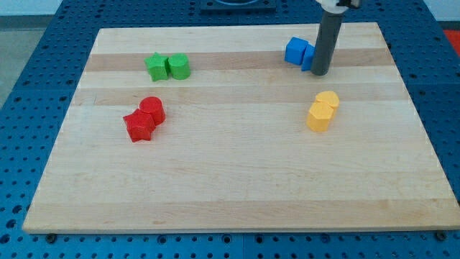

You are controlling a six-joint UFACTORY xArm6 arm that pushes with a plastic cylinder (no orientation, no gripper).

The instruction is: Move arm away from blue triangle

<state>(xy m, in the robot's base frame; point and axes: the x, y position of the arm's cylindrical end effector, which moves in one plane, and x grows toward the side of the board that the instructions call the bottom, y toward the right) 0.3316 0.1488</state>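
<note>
Camera view shows a pale wooden desk [237,187] lying on a blue perforated base [29,144], and the near half of the wood, toward the view's bottom, carries nothing.

Farther up on the view's left sit two red blocks touching each other: a red star-like block [138,126] nearer the bottom and a red cylinder [152,110] just behind it.

At about the same depth on the view's right stand two yellow blocks pressed together, a yellow block [318,116] with flat faces in front and a yellow rounded block [328,100] behind it; their exact shapes are hard to make out.

Beyond the red pair, near the view's top left, a green star [155,67] touches a green block [178,66] on its right.

Near the view's top right is a blue block [295,51] with a roughly squarish outline. Just to its right a second blue piece, the blue triangle [307,58], shows only as a narrow strip, since the rod hides most of it.

My tip [320,73] rests on the wood right against that blue triangle, on its right side, well apart from the yellow pair below it. The dark rod rises straight up out of the view's top. No claw shows on this arm, so its state cannot be told.
</note>
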